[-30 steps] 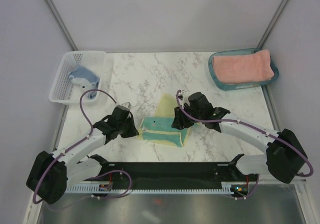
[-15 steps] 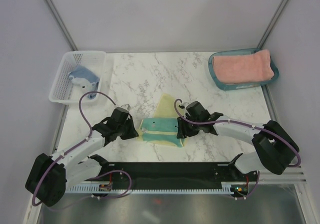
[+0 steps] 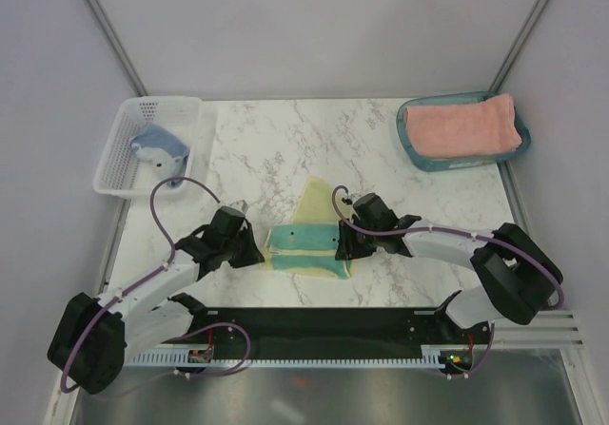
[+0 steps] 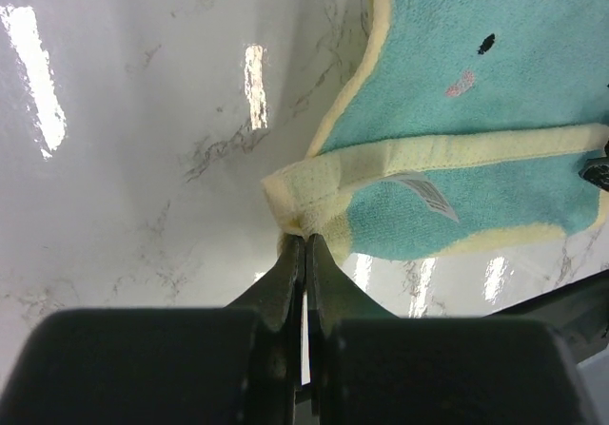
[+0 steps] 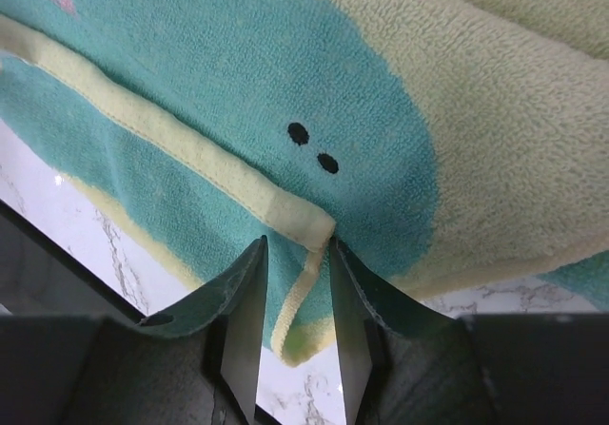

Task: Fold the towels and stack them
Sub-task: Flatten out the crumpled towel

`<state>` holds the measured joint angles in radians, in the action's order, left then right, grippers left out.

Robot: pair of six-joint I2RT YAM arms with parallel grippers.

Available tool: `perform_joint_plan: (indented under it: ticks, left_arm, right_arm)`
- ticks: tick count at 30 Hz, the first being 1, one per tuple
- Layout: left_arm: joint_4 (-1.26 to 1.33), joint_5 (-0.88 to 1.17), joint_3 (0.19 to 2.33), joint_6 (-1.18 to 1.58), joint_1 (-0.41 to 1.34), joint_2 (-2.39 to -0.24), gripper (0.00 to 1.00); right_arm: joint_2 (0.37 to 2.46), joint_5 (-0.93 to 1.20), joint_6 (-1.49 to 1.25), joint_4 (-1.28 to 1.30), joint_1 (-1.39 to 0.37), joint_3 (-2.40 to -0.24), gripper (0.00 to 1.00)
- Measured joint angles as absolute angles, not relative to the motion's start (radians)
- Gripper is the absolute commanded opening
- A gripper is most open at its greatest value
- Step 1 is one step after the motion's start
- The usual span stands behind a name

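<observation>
Towels: three (pink (image 3: 463, 127), yellow (image 3: 306, 238), grey-blue (image 3: 157, 146)). Containers: two, white basket (image 3: 114, 164), teal tray (image 3: 419, 157). Arms: two (left (image 3: 162, 278), right (image 3: 447, 244)).

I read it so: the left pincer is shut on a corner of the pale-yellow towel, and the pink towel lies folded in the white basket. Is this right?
No: the pink towel lies folded in the teal tray, not the white basket; the top external view shows it. The left pincer is shut on a corner of the pale-yellow towel.

Right gripper (image 5: 296, 254) narrower around yellow towel (image 5: 238, 92)
</observation>
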<state>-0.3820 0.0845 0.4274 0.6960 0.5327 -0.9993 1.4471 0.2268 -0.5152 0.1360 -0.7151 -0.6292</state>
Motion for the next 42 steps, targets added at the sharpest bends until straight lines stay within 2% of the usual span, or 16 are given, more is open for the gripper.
perform_joint_plan:
  ticks: [2, 3, 4, 5, 6, 7, 11, 12, 21, 28, 42]
  left_arm:
    - [-0.377, 0.088, 0.425, 0.697, 0.533, -1.0, 0.02]
    - [-0.376, 0.089, 0.425, 0.698, 0.533, -1.0, 0.05]
    - [-0.372, 0.09, 0.425, 0.698, 0.533, -1.0, 0.08]
    - [-0.366, 0.092, 0.425, 0.699, 0.533, -1.0, 0.12]
    - [-0.361, 0.096, 0.425, 0.699, 0.533, -1.001, 0.2]
    - [-0.358, 0.099, 0.425, 0.699, 0.533, -1.002, 0.23]
    - [-0.348, 0.107, 0.425, 0.702, 0.533, -1.013, 0.4]
    - [-0.346, 0.107, 0.425, 0.702, 0.533, -1.018, 0.49]
    - [-0.345, 0.083, 0.434, 0.701, 0.533, -1.049, 0.63]
    - [-0.325, 0.053, 0.463, 0.665, 0.533, -1.121, 0.62]
    - [-0.159, 0.083, 0.451, 0.624, 0.532, -1.155, 0.42]
  right_arm:
    - [1.459, 0.229, -0.524, 0.123, -0.714, -0.633, 0.39]
    - [1.462, 0.229, -0.526, 0.117, -0.714, -0.633, 0.35]
    - [1.466, 0.229, -0.527, 0.112, -0.714, -0.633, 0.26]
    - [1.468, 0.226, -0.526, 0.109, -0.714, -0.633, 0.1]
    - [1.47, 0.225, -0.522, 0.109, -0.714, -0.633, 0.03]
    - [1.471, 0.223, -0.522, 0.111, -0.714, -0.633, 0.0]
    - [1.461, 0.211, -0.519, 0.133, -0.714, -0.633, 0.0]
    - [1.452, 0.21, -0.516, 0.143, -0.714, -0.632, 0.0]
    - [1.373, 0.2, -0.492, 0.185, -0.714, -0.627, 0.0]
    - [1.373, 0.185, -0.482, 0.197, -0.714, -0.619, 0.0]
    - [1.361, 0.185, -0.475, 0.196, -0.714, -0.603, 0.0]
